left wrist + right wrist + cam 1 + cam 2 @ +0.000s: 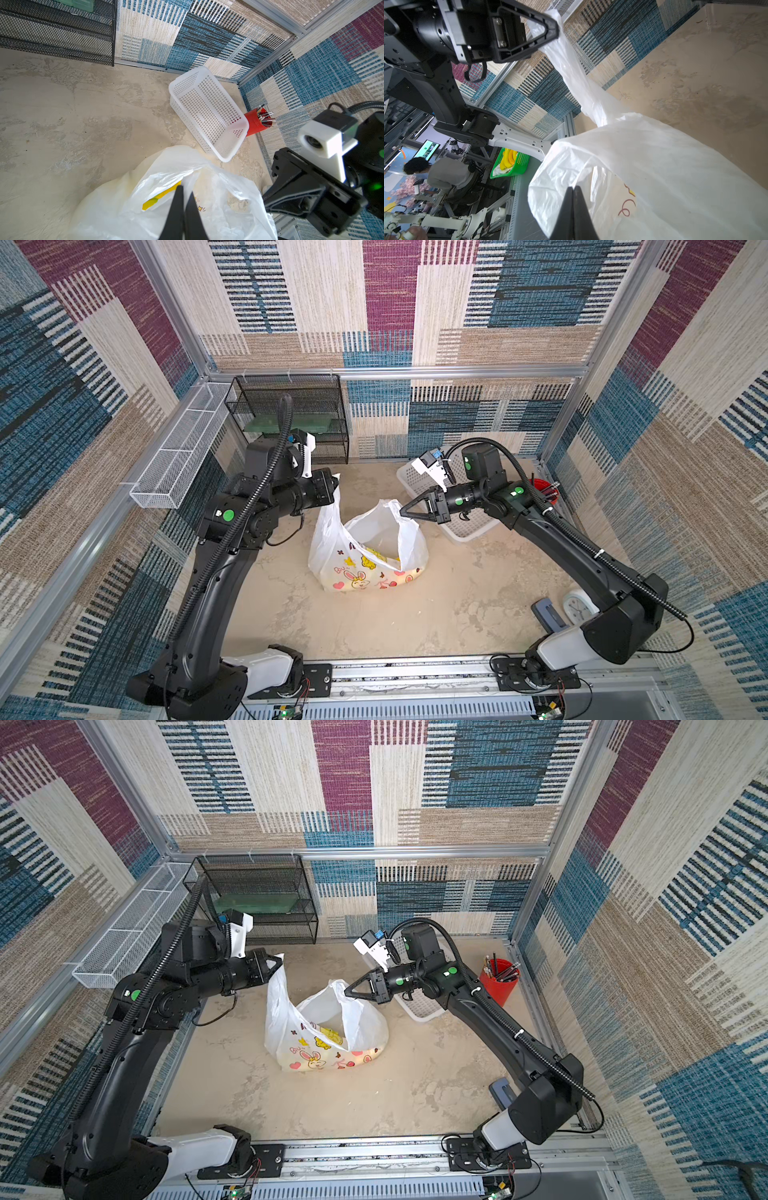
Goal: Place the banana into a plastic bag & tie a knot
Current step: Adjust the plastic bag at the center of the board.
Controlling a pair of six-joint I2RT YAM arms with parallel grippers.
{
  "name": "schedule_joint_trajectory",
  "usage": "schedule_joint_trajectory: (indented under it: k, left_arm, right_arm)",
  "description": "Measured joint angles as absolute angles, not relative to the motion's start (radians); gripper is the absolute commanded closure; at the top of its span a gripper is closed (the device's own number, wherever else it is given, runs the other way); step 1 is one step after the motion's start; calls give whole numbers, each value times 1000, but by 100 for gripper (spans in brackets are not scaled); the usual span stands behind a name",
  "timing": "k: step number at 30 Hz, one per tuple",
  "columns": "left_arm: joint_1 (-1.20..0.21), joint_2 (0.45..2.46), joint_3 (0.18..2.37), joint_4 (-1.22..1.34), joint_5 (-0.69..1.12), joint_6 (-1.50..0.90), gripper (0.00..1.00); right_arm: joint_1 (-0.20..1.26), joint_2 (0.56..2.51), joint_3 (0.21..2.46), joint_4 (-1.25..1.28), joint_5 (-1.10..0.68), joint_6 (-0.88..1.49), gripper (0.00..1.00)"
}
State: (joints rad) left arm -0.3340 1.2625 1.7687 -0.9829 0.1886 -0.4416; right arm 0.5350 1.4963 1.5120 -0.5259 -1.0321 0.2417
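Nearer than the plastic bag (pixel 368 556) and off to its right, a white clock (pixel 577 605) and a dark blue-grey thing (pixel 546 612) are half hidden by the right arm; what the second one is cannot be told. The bag sits in the middle of the table (pixel 436 614), mouth open upward, cartoon prints on its near side. In the left wrist view a yellow shape (pixel 160 197) shows through the film, but whether it is banana or print is unclear. The bag's two handles stand apart, untied. The left gripper (pixel 336 484), above the bag's left side, is clamped on the long left handle, which runs taut up to it. The right gripper (pixel 402 511), at the bag's right rim, has its fingers pressed together, with film seemingly pinched at the tips. Beyond the bag to the right, a white basket (pixel 461 526) is largely covered by the right arm. A red cup (pixel 498 979) beyond the basket holds pencils. Farthest from the bag, to its left, a black mesh rack (pixel 299 418) holds a green slab (pixel 286 425), blurred behind the mesh.
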Motion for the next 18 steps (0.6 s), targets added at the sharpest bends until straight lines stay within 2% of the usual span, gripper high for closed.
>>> schedule_joint_trajectory:
  k: [9,18]
  left_arm:
    - [-334,1262,1766,-982,186,-418,100]
    - [-335,1247,1775,-977,183,-335,100]
  right_arm:
    - [490,1434,1557,-369,-1020,405,100]
    - [498,1463,1568,-371,-989,440,100]
